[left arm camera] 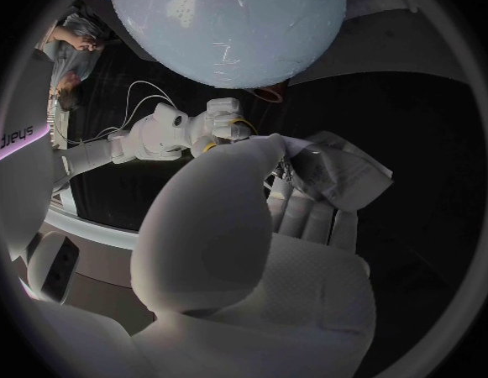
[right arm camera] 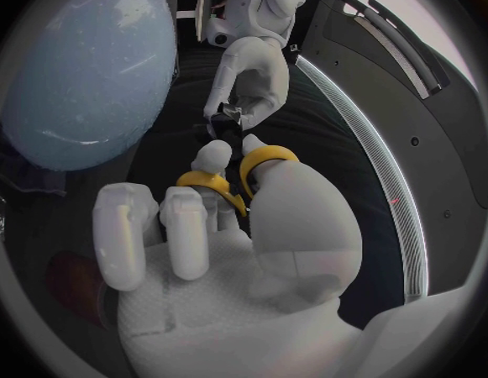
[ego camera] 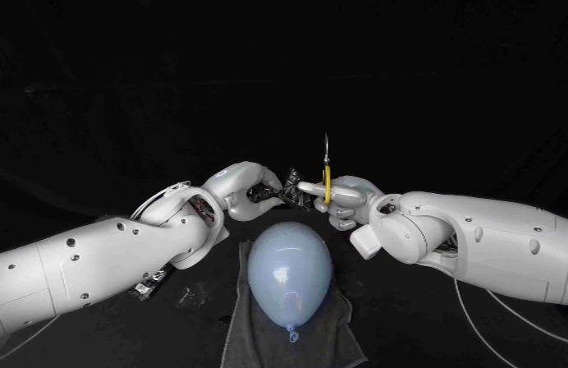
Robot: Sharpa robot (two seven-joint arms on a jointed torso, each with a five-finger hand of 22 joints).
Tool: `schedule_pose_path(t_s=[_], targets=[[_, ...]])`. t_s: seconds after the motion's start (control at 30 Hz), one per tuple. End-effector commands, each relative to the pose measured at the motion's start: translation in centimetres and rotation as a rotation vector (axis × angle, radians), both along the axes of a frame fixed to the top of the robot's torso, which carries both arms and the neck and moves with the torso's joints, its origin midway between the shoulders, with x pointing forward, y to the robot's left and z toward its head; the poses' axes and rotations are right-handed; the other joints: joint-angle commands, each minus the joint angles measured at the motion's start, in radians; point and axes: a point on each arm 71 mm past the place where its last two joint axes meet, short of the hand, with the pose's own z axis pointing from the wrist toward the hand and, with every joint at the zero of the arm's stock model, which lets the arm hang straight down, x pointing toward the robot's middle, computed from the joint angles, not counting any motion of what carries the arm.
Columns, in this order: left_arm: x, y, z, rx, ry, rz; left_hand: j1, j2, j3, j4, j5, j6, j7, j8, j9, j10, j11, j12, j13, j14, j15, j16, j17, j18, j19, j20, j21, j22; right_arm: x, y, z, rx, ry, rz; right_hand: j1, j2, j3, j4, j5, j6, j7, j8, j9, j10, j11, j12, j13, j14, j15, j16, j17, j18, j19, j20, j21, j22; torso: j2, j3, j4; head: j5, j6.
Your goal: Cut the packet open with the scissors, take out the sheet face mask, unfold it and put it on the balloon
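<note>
While the packet (ego camera: pixel 275 192) was pinched by the left hand (ego camera: pixel 243 189), scissors (ego camera: pixel 327 167) were gripped in the right hand (ego camera: pixel 343 204) just right of it, blades aimed far.

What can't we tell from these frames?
Whether the packet is cut: the left hand covers its near edge in the left wrist view; it is small and dark in the head view.
Whether the scissors are open or closed: edge-on in the head view, mostly behind the right hand in the right wrist view.
What the dark bits beside the cloth are: too dim, head view.
</note>
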Motion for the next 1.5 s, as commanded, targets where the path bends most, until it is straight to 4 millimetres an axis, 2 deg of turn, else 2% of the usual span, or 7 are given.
schedule_pose_path(t_s=[0.03,0.57,0.97,1.03,1.17,1.27,1.5], targets=[[0.0,-0.2,0.1,0.009,-0.002,-0.007,0.01,-0.002,-0.001,-0.006,-0.004,-0.001,0.005,0.004,0.001,-0.009,-0.001,-0.003,-0.001,-0.005,0.003,-0.004,-0.001,0.008,-0.003,-0.001,0.002,-0.001,-0.2,0.5,0.2,-0.006,-0.026,0.042,0.015,0.01,-0.009,-0.001,-0.004,-0.144,0.135,0.004,-0.002,0.212,0.097,1.001,0.338,0.104,0.007,0.003,0.263,-0.004,0.069,0.009,0.003,0.238,0.0,0.0003,0.0004,0.0,-0.001],[0.1,-0.1,0.1,0.006,-0.005,0.002,0.013,0.001,0.002,-0.011,-0.004,-0.001,0.004,0.005,0.002,-0.009,-0.001,-0.003,-0.001,-0.004,0.004,-0.005,-0.002,0.008,-0.003,-0.001,0.003,-0.001,-0.3,0.5,0.0,-0.058,-0.032,0.048,0.208,0.164,0.155,-0.117,0.016,-0.044,0.105,0.048,-0.018,0.212,0.07,1.001,0.338,0.104,-0.016,0.003,0.263,-0.004,0.071,-0.006,0.006,0.24,0.0,0.0015,-0.001,0.001,-0.002],[-0.2,-0.3,0.3,-0.022,-0.001,-0.023,-0.022,-0.063,-0.092,-0.011,-0.004,-0.043,0.008,-0.018,-0.007,-0.036,0.01,-0.004,-0.001,-0.03,0.01,-0.025,-0.012,-0.037,-0.04,0.005,-0.014,-0.01,-0.1,0.4,-0.1,-0.079,-0.058,0.024,0.099,0.161,0.388,-0.234,0.003,0.022,0.087,0.101,-0.018,0.212,0.054,1.001,0.338,0.104,-0.032,0.003,0.263,-0.005,0.072,-0.023,0.008,0.241,-0.001,0.0007,-0.0001,-0.001,-0.002],[-0.2,-0.3,0.3,-0.029,0.002,-0.025,-0.025,-0.064,-0.194,-0.001,-0.006,-0.066,-0.012,-0.035,-0.015,-0.045,0.027,-0.003,0.0,-0.059,0.019,-0.037,-0.021,-0.092,-0.045,0.01,-0.016,-0.012,-0.1,0.3,-0.1,-0.079,-0.063,0.019,0.094,0.161,0.391,-0.236,0.001,0.025,0.086,0.104,-0.017,0.212,0.053,1.001,0.338,0.104,-0.032,0.003,0.263,-0.005,0.072,-0.024,0.009,0.241,-0.001,0.0008,-0.0003,-0.001,-0.002],[-0.3,-0.1,0.3,-0.033,0.011,-0.03,0.043,-0.01,-0.483,0.046,-0.002,-0.099,-0.016,-0.073,-0.035,-0.078,0.046,-0.002,0.0,-0.13,0.035,-0.066,-0.042,-0.104,-0.091,0.001,-0.036,-0.022,-0.1,0.2,0.0,-0.079,-0.072,0.01,0.09,0.16,0.394,-0.239,0.0,0.027,0.084,0.107,-0.015,0.212,0.052,1.001,0.338,0.104,-0.032,0.003,0.263,-0.005,0.072,-0.024,0.009,0.241,-0.001,0.0008,-0.0009,-0.004,0.002],[-0.4,0.2,0.3,-0.031,0.014,-0.038,0.029,-0.049,-0.626,0.052,0.0,-0.123,-0.035,-0.092,-0.043,-0.123,0.063,-0.005,-0.001,-0.419,0.056,-0.096,-0.108,-0.106,-0.148,0.006,-0.06,-0.032,-0.1,0.1,0.0,-0.078,-0.077,0.003,0.088,0.16,0.396,-0.24,0.0,0.028,0.084,0.108,-0.015,0.212,0.051,1.001,0.338,0.104,-0.032,0.003,0.263,-0.005,0.072,-0.024,0.009,0.242,0.0,0.001,-0.0008,-0.007,0.003],[-0.3,1.2,0.2,-0.035,0.02,-0.028,-0.004,-0.093,-0.764,0.055,0.001,-0.193,-0.068,-0.133,-0.062,-0.239,0.05,-0.008,-0.004,-0.481,0.056,-0.096,-0.121,-0.106,-0.159,0.006,-0.064,-0.031,-0.2,-0.3,0.0,-0.079,-0.084,-0.009,0.084,0.158,0.4,-0.246,0.0,0.03,0.082,0.111,-0.013,0.212,0.05,1.001,0.338,0.104,-0.033,0.003,0.263,-0.005,0.073,-0.024,0.01,0.242,0.0,0.001,-0.0019,-0.007,0.0]])
